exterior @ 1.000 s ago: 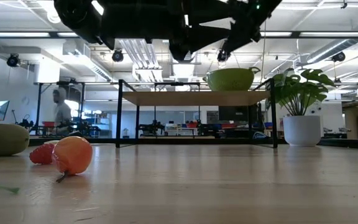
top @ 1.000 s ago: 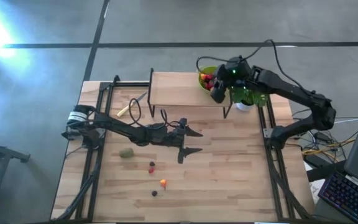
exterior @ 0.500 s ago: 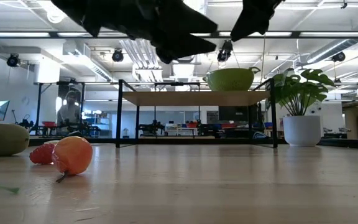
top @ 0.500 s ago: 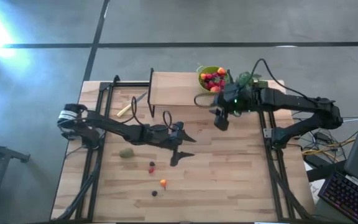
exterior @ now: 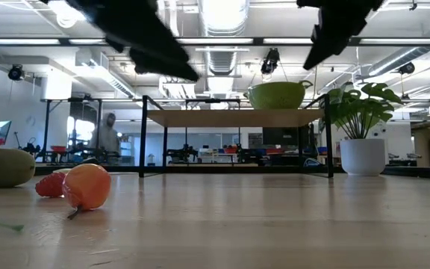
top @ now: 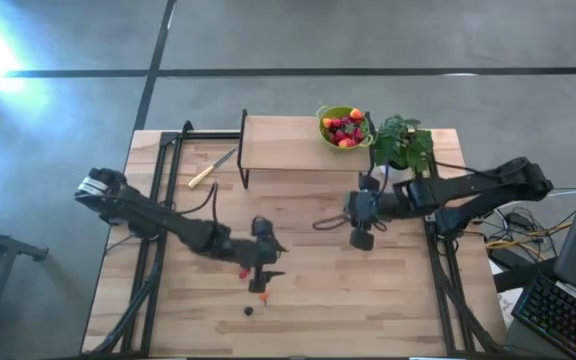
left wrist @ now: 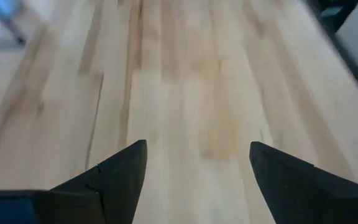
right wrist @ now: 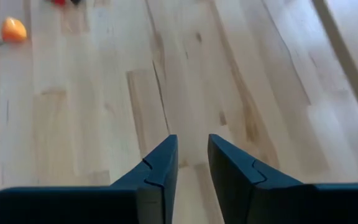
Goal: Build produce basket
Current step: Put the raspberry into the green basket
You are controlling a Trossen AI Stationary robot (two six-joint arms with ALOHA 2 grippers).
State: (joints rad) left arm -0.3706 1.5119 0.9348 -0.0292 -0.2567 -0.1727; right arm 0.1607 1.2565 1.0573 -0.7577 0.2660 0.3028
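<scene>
The lime-green bowl (top: 342, 126) stands on a raised wooden shelf (top: 286, 145) at the table's far side, with red and orange fruits inside. On the table lie a red fruit (top: 243, 272), an orange fruit (top: 263, 295) and a dark berry (top: 248, 310). The brownish-green kiwi (exterior: 2, 166) shows only in the low view; my left arm covers it from above. My left gripper (top: 271, 262) is open, above the table by the red and orange fruits. My right gripper (top: 360, 238) hovers over the table's middle right, open by a narrow gap (right wrist: 192, 146).
A potted plant (top: 400, 146) stands right of the shelf, near my right arm. A yellow-handled knife (top: 211, 168) lies left of the shelf. Black rails run along both table sides. Bare wood (top: 388, 300) lies toward the near right corner.
My right gripper has come away from over the bowl on the shelf, moving toward the near edge and down over the table's middle. My left gripper has moved toward the near edge and a little left, ending by the red and orange fruits.
</scene>
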